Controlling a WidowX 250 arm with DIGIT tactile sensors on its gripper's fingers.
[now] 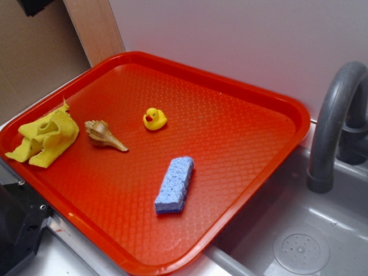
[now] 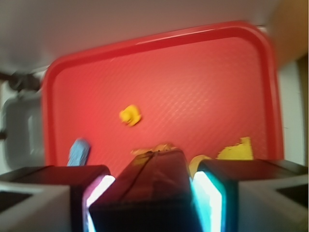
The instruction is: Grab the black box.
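Above the red tray [image 2: 159, 63], the gripper [image 2: 154, 193] clamps the black box [image 2: 152, 188]; the grasp looks done, so steady carrying follows.

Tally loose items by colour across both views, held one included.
Yellow: 2 — rubber duck, cloth
Blue: 1 — sponge
Tan: 1 — seashell
Black: 1 — black box, between the fingers of the gripper, seen only in the wrist view
Total: 5; four lie on the red tray
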